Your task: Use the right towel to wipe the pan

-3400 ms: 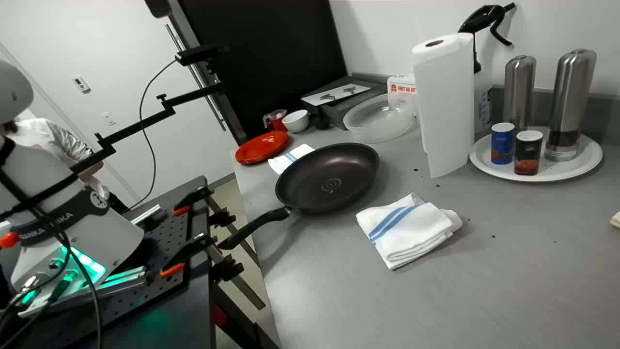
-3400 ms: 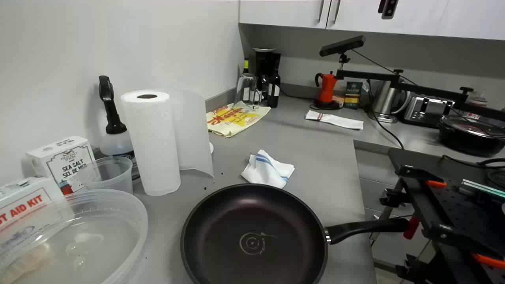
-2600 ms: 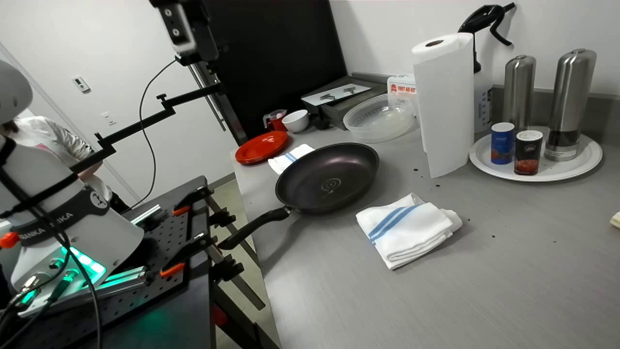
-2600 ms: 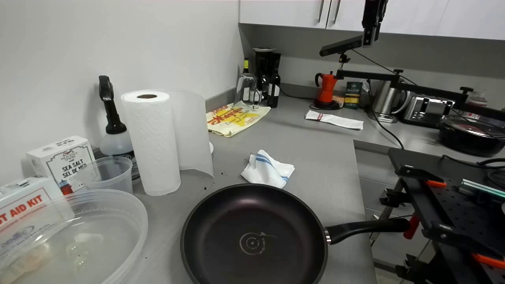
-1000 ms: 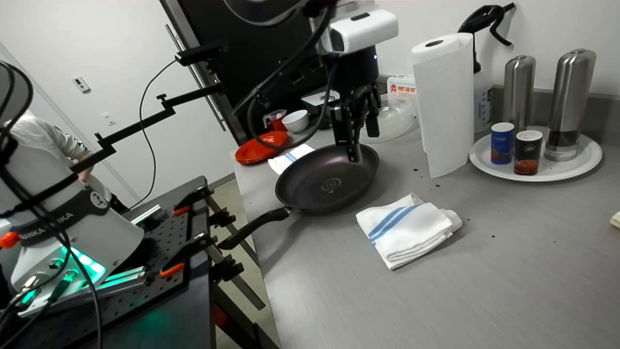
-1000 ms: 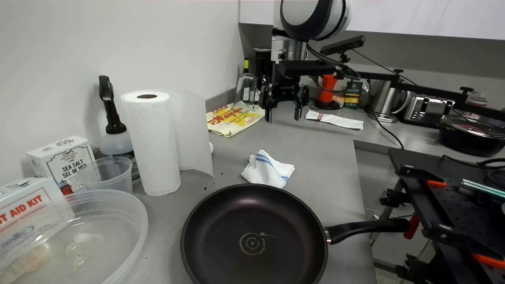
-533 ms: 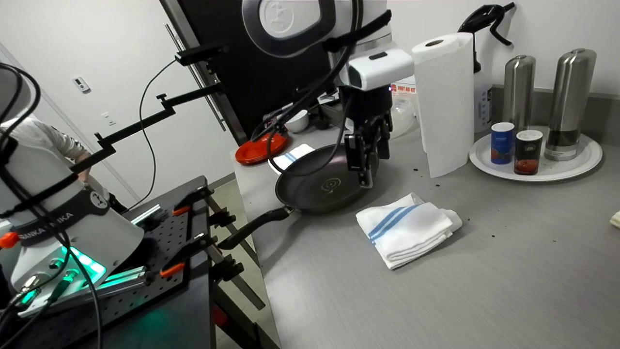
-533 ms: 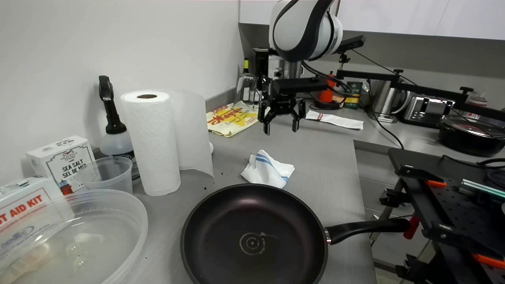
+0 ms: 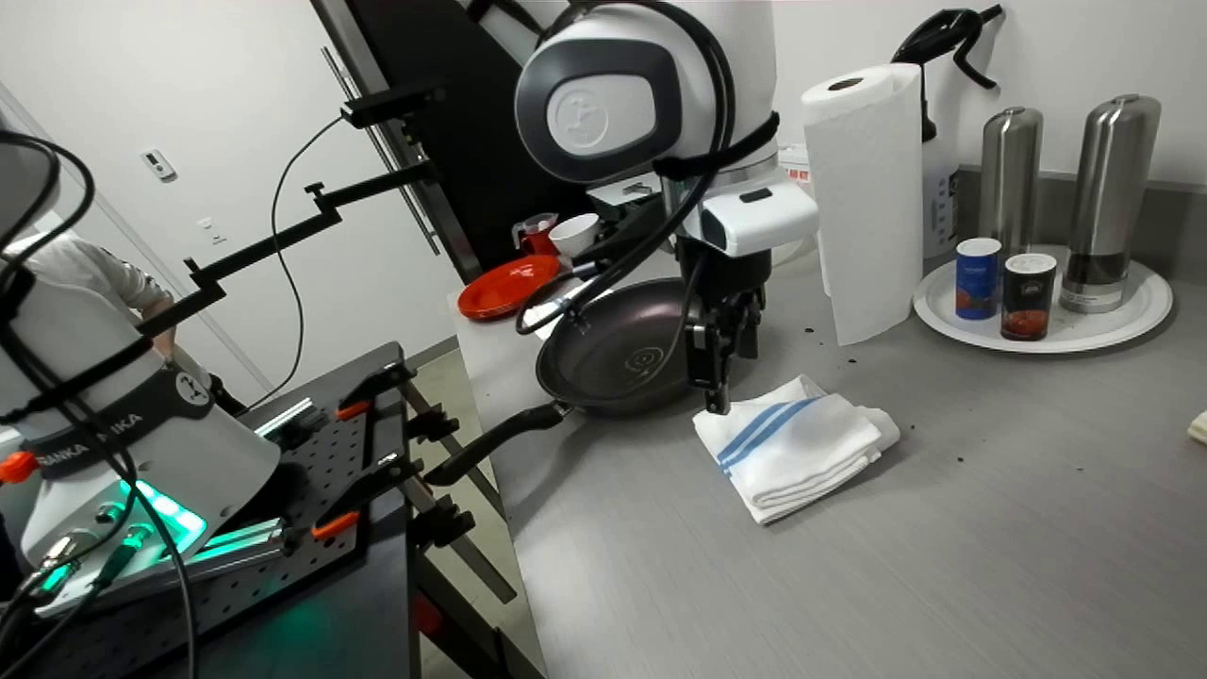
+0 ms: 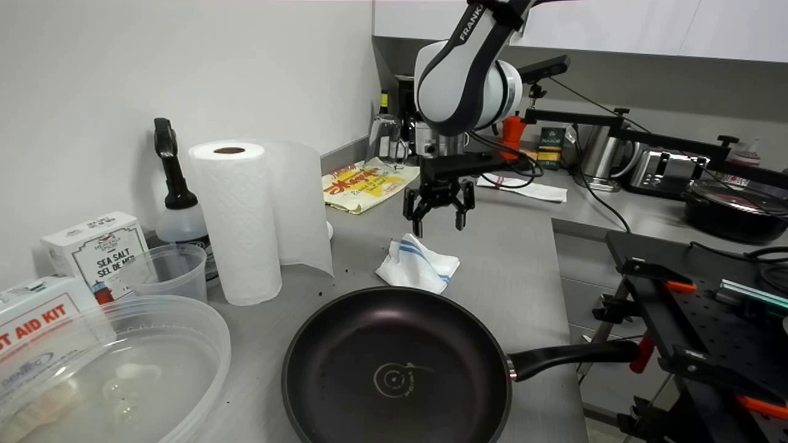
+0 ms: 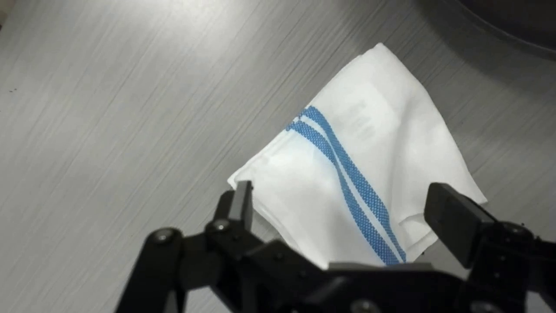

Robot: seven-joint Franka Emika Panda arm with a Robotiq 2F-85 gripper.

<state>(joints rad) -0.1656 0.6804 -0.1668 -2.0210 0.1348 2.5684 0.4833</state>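
The right towel, a folded white cloth with blue stripes, lies on the grey counter beside the pan in both exterior views (image 9: 801, 448) (image 10: 415, 267). In the wrist view the towel (image 11: 356, 148) lies between and beyond my fingers. The pan (image 9: 618, 349) is dark with a black handle; it also shows in an exterior view (image 10: 397, 344), and its edge shows at the wrist view's top right corner (image 11: 521, 21). My gripper (image 9: 732, 380) is open and empty, pointing down over the towel. Its fingertips look a little above the cloth (image 10: 439, 229). It also shows in the wrist view (image 11: 341, 191).
A paper-towel roll (image 9: 863, 207) stands behind the towel. A white plate (image 9: 1084, 341) holds canisters and mills. Red plates (image 9: 509, 288) and another blue-striped cloth (image 9: 537, 316) lie beyond the pan. A clear tub (image 10: 220, 344) stands beside the pan. A red-striped cloth (image 10: 529, 189) lies farther off.
My arm has come into view from above. The open gripper has moved down and past the pan to over the towel. The towel and the pan have not moved.
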